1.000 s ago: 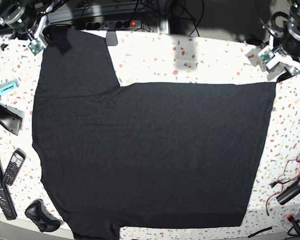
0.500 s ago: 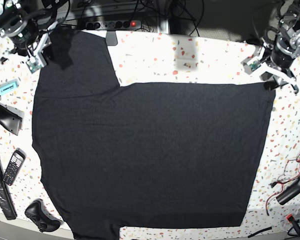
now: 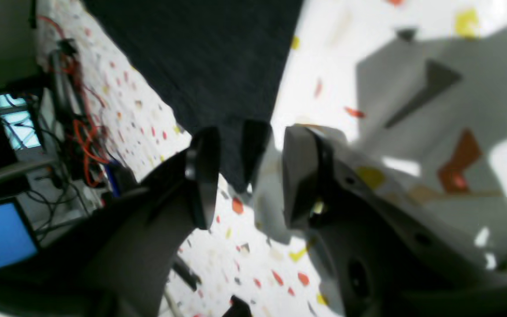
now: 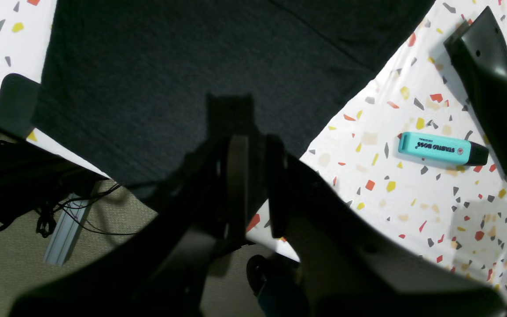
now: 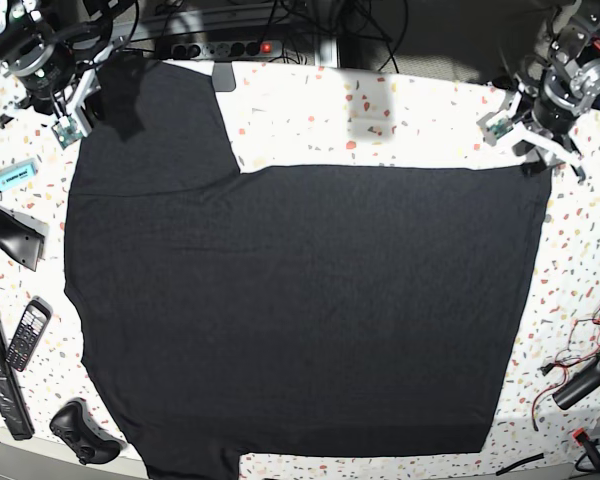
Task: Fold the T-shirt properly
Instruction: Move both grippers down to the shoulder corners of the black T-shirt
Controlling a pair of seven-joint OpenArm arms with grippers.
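left claw (image 3: 244,176) hovers with jaws apart, gripping nothing, over a corner of the t-shirt (image 5: 300,300), though blur softens that view. right claw (image 4: 251,176) is nearly closed over the sleeve edge; whether it pinches cloth is hidden. flat matte black fabric covers the speckled worktop (image 5: 400,120) between them.

T-shirt (image 5: 300,300) lies flat across the middle of the desk (image 5: 400,120), one sleeve reaching the far left corner. Left hand (image 5: 552,152) sits over its far right corner; right hand (image 5: 80,110) over the sleeve. Marker (image 5: 12,176), phone (image 5: 26,333) and controller (image 5: 82,432) lie along the left edge.
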